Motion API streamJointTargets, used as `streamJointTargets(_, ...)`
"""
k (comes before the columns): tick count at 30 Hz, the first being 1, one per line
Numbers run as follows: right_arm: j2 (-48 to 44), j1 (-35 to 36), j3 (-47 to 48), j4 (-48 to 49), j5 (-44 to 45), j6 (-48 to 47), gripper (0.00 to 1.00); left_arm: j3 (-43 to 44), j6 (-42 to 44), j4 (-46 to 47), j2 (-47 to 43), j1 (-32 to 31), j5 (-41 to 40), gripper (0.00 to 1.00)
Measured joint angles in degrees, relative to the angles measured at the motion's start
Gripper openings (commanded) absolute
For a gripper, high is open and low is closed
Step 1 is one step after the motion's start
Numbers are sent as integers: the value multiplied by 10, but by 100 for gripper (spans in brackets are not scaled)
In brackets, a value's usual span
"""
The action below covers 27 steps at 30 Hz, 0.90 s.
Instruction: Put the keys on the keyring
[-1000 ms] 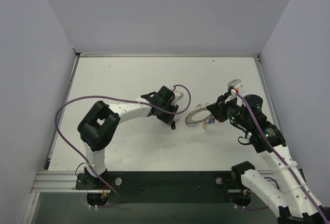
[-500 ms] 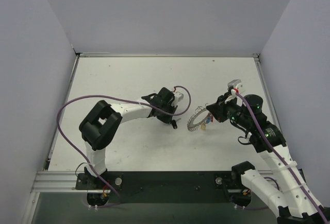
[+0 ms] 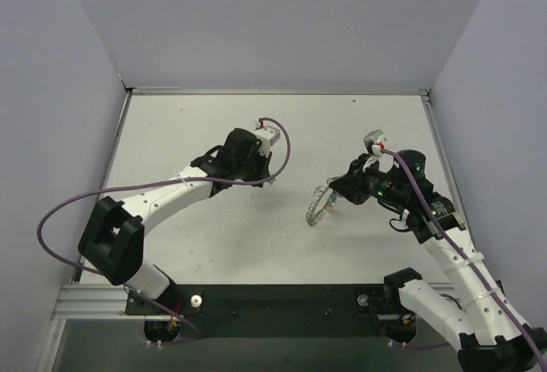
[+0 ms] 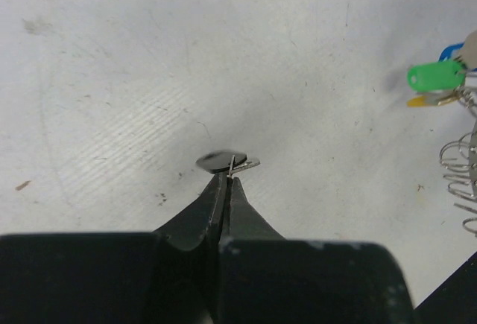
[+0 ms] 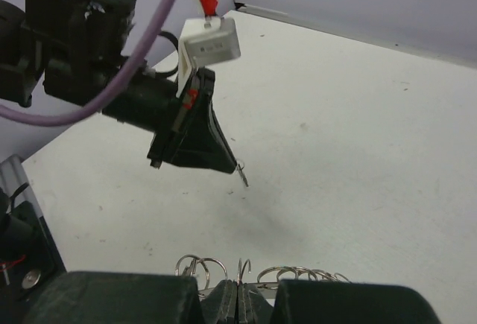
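Now the keyring (image 3: 317,206) stands tilted, pinched at its three o'clock edge by the right gripper (image 3: 335,194), jaws closed on it, a green key (image 4: 434,76) hanging there; apart, off to its left, the left gripper (image 4: 228,177), jaws closed, nips a small silvery piece (image 4: 242,164)

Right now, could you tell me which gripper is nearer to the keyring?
Right. The right gripper is shut on the keyring itself; the left gripper is off to its left, apart, pinching a small metal piece.

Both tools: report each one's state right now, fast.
Left tool: closed, pinching a small silvery metal piece; what it is cannot be told.
Right tool: closed on the keyring.
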Motion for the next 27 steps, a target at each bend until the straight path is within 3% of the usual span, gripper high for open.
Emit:
streamJointTargets(8, 76, 15, 18, 7, -109, -4, 0, -23, 49, -1, -123, 22, 0, 0)
streamJointTargets(18, 187, 130, 107, -16, -187, -54, 0, -129, 130, 49, -296, 21, 13, 0)
streamJointTargets(27, 298, 183, 180, -23, -264, -81, 0, -182, 197, 99, -385, 6, 82, 0)
